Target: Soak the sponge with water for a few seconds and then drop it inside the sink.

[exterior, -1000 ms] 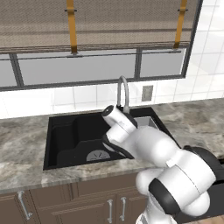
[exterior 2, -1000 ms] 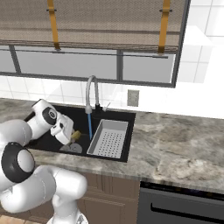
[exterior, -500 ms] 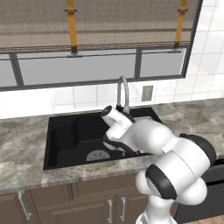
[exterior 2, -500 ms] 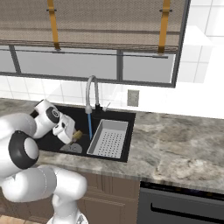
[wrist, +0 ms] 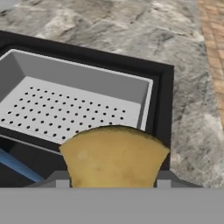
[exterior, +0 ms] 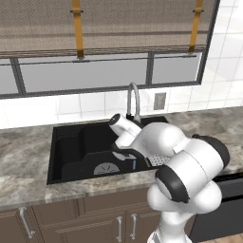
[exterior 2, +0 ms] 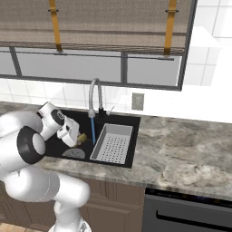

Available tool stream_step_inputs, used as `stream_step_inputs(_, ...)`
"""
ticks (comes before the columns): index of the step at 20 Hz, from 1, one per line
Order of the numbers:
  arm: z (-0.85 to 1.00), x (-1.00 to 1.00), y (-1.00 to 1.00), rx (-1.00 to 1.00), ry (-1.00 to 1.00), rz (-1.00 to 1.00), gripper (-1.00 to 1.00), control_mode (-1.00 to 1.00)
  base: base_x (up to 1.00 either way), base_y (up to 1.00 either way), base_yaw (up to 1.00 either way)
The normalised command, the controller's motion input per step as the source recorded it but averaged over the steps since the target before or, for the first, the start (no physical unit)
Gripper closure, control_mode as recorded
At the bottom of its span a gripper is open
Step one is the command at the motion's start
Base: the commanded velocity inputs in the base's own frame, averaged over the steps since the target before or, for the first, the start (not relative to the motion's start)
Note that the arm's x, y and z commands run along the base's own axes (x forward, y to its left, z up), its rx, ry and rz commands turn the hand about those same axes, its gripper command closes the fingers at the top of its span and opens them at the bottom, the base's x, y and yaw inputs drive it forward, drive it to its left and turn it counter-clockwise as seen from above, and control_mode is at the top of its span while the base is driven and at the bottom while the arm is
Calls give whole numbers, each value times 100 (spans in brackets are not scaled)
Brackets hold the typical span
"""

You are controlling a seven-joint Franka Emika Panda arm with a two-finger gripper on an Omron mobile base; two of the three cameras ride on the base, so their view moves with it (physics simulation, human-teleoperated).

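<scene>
We see the two-finger gripper [exterior 2: 80,137] clamped on the small yellow-orange lumpy sponge [wrist: 113,156] over the black rectangular sink [exterior 2: 118,120] — thin blue water stream [exterior 2: 93,131] at its 3 o'clock

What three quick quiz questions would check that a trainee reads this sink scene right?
1. True or false: the gripper is shut on the sponge.
2. The water falls: (a) into the drainer tray, (b) into the black sink beside the tray, (c) onto the counter.
3. In the right base view, on which side of the stream does the drainer tray sit?

Key: 1 true; 2 b; 3 on the right of the stream, while the sponge is on its left, close to the stream.
</scene>
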Motion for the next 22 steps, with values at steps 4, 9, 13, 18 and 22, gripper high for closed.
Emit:
stream_step_inputs(4, -6, 20, 0, -2, 0, 0, 100, -100, 0, 0, 0)
stream_step_inputs(9, -10, 23, 0, -2, 0, 0, 100, -100, 0, 0, 0)
stream_step_inputs(13, -12, 19, 0, -1, 0, 0, 100, -100, 0, 0, 0)
stream_step_inputs(18, -13, 10, 0, 0, 0, 0, 100, -100, 0, 0, 0)
stream_step_inputs(22, -6, 1, 0, 0, 0, 0, 100, -100, 0, 0, 0)
